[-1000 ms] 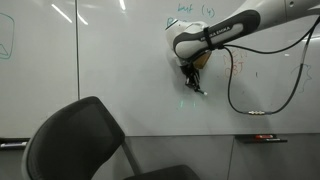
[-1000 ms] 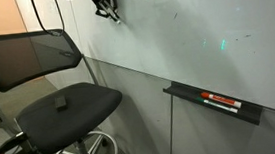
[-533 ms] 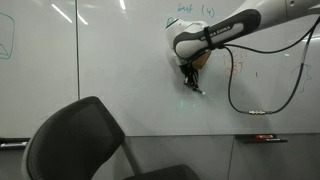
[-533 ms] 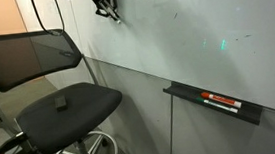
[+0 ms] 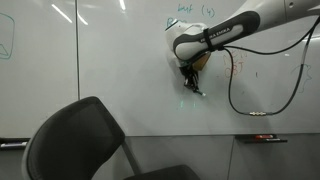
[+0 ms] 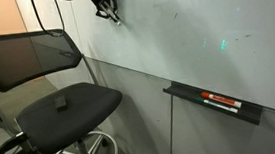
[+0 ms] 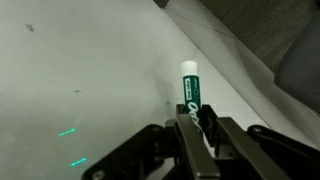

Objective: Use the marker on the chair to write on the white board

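Observation:
My gripper (image 5: 190,79) is shut on a green-and-white marker (image 7: 190,95) and holds its tip near the whiteboard (image 5: 110,70). In an exterior view the marker (image 5: 198,90) pokes down and right from the fingers. It also shows near the top of an exterior view (image 6: 113,16), under the gripper (image 6: 104,4). In the wrist view the fingers (image 7: 196,135) clamp the marker's barrel, and short green strokes (image 7: 68,132) mark the board to the left. The black mesh chair (image 6: 65,105) stands below, its seat holding only a small dark block (image 6: 59,97).
A marker tray (image 6: 212,103) with a red marker and another marker hangs on the wall below the board; it shows in both exterior views (image 5: 262,138). Old green and orange writing (image 5: 185,9) sits near the arm. A black cable (image 5: 232,95) loops down from the arm.

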{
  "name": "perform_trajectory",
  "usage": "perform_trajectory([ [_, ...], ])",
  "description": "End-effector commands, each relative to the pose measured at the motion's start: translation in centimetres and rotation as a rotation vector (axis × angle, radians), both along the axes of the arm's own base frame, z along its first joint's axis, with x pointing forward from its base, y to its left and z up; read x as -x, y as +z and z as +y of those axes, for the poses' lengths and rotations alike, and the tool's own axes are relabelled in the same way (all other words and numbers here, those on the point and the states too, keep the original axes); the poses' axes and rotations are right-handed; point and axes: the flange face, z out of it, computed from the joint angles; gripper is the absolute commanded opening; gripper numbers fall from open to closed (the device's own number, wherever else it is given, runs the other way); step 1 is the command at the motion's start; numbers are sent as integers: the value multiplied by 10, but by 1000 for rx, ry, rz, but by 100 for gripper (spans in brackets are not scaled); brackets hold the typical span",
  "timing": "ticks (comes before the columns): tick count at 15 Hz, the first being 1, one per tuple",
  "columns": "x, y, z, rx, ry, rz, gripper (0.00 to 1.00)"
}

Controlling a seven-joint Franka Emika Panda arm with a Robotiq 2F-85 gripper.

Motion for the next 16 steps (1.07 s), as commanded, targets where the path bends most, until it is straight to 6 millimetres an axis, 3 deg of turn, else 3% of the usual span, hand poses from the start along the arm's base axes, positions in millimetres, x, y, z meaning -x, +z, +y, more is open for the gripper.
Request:
perform_trajectory([
  [1,-13,-15,-15,-3,-2,-2,8],
  [4,-11,-21,-14,-6,-1,17,8],
  [8,10,-5,-7,-63,32,64,8],
  [12,55,7,-19,-92,43,178,8],
  [16,105,1,-40,-144,-46,310,8],
])
